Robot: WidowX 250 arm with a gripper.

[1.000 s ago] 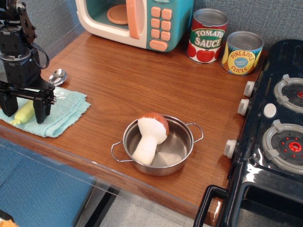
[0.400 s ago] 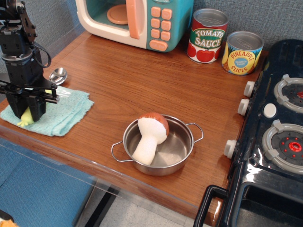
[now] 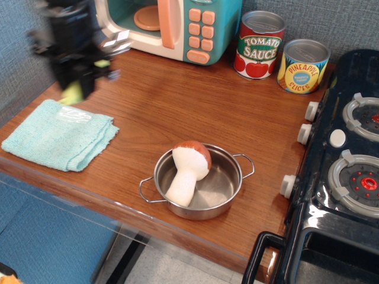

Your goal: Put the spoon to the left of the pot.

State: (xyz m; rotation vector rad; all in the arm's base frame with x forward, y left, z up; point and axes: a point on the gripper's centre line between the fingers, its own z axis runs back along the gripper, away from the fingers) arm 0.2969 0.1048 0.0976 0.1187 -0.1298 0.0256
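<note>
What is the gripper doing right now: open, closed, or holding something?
Gripper: blurred, closed on the spoon, lifted above the table.

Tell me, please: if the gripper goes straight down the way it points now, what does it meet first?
Probably the towel, or the bare table just behind it. The gripper, holding the spoon, is blurred, so depth is unclear.
</note>
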